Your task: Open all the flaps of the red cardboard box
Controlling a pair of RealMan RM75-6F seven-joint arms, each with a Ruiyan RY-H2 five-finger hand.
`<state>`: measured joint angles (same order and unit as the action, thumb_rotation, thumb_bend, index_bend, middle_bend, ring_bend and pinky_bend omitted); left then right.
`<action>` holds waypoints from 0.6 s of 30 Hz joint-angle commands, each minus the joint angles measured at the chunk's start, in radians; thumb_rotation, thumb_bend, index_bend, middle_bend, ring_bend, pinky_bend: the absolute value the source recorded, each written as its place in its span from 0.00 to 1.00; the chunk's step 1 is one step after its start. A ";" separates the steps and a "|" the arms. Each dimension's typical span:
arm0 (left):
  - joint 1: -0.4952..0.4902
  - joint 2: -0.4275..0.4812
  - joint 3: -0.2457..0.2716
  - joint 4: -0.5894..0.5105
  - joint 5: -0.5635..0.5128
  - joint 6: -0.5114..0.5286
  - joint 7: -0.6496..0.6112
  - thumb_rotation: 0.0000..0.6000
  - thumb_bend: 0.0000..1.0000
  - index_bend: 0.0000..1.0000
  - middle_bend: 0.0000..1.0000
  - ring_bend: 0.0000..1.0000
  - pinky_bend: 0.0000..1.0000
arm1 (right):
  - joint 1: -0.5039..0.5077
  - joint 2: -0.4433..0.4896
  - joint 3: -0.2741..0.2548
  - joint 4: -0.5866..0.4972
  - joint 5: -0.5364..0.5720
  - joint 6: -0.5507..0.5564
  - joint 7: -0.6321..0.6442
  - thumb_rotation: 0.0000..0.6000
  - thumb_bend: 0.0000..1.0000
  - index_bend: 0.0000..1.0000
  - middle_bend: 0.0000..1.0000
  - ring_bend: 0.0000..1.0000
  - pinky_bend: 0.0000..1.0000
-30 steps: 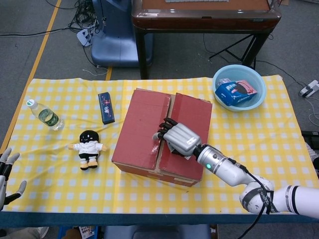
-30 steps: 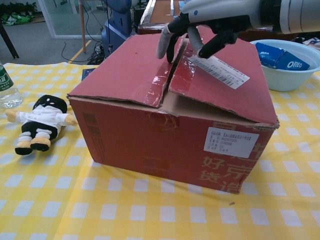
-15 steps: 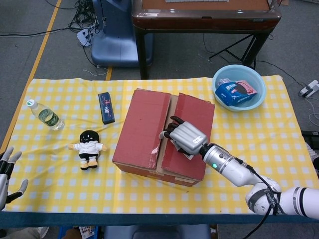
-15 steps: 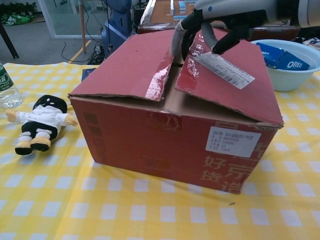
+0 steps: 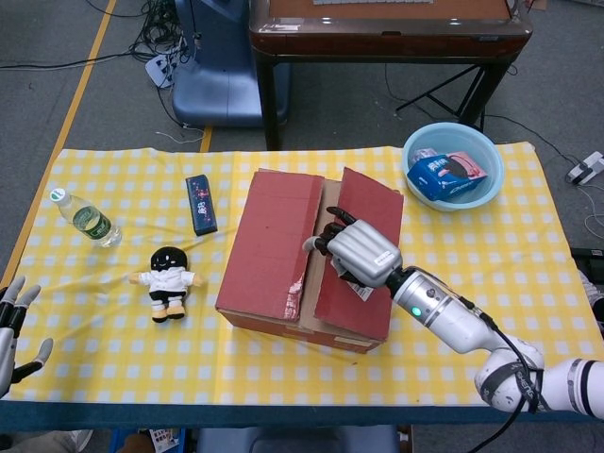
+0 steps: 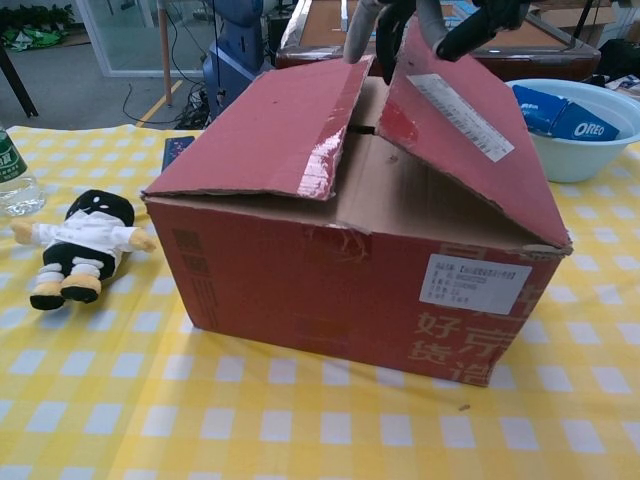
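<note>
At the far left edge of the desk (image 5: 472,283), the left hand (image 5: 14,330) is hovering with its fingers spread, grasping nothing. A bottle (image 5: 87,217) is standing near the desk's left end, and a doll (image 5: 167,281) is lying face up just right of it, with a dark case (image 5: 200,204) resting farther back.

The box (image 5: 307,260) is sitting in the middle of the desk, on the yellow checked cloth. It is red cardboard, scuffed at the edges, with printed characters and a white label on its front wall in the chest view. Its left flap (image 6: 265,130) is lying nearly flat, shiny tape peeling along its inner edge. The right flap (image 6: 470,140) is tilting upward from the centre seam, carrying a long white label, and brown cardboard is showing in the gap between the two.

The right hand (image 5: 359,253) is gripping the inner edge of the right flap, fingers (image 6: 360,25) curling under it at the seam and the palm resting on top.

A blue bowl (image 5: 486,193) holding packets is standing near the desk's back right corner, well apart from the box.
</note>
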<state>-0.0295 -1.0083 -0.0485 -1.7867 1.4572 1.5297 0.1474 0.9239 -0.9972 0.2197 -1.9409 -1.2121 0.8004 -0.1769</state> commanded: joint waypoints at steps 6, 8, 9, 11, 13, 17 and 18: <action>-0.007 -0.003 -0.002 -0.001 -0.008 -0.013 -0.001 1.00 0.36 0.11 0.00 0.00 0.00 | -0.047 0.090 0.019 -0.059 -0.024 0.057 0.021 1.00 1.00 0.28 0.49 0.37 0.06; -0.008 -0.004 -0.001 0.000 -0.008 -0.015 -0.001 1.00 0.36 0.11 0.00 0.00 0.00 | -0.058 0.115 0.022 -0.075 -0.026 0.067 0.022 1.00 1.00 0.28 0.49 0.38 0.06; -0.009 -0.004 -0.001 0.000 -0.007 -0.015 0.000 1.00 0.36 0.11 0.00 0.00 0.00 | -0.064 0.125 0.023 -0.082 -0.028 0.074 0.023 1.00 1.00 0.28 0.49 0.38 0.06; -0.009 -0.003 -0.002 0.000 -0.005 -0.013 0.000 1.00 0.36 0.11 0.00 0.00 0.00 | -0.079 0.149 0.029 -0.097 -0.035 0.093 0.030 1.00 1.00 0.28 0.49 0.38 0.06; -0.009 0.000 -0.003 -0.001 -0.003 -0.010 0.001 1.00 0.36 0.11 0.00 0.00 0.00 | -0.095 0.173 0.033 -0.113 -0.044 0.112 0.036 1.00 1.00 0.28 0.50 0.39 0.06; -0.010 0.002 -0.003 -0.003 -0.002 -0.009 0.002 1.00 0.36 0.11 0.00 0.00 0.00 | -0.129 0.225 0.033 -0.144 -0.060 0.136 0.049 1.00 1.00 0.28 0.51 0.40 0.06; -0.011 0.002 -0.004 -0.004 -0.003 -0.010 0.002 1.00 0.36 0.11 0.00 0.00 0.00 | -0.138 0.235 0.032 -0.150 -0.064 0.141 0.053 1.00 1.00 0.28 0.51 0.40 0.06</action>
<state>-0.0401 -1.0062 -0.0524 -1.7901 1.4541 1.5195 0.1491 0.8002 -0.7779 0.2515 -2.0783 -1.2677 0.9315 -0.1316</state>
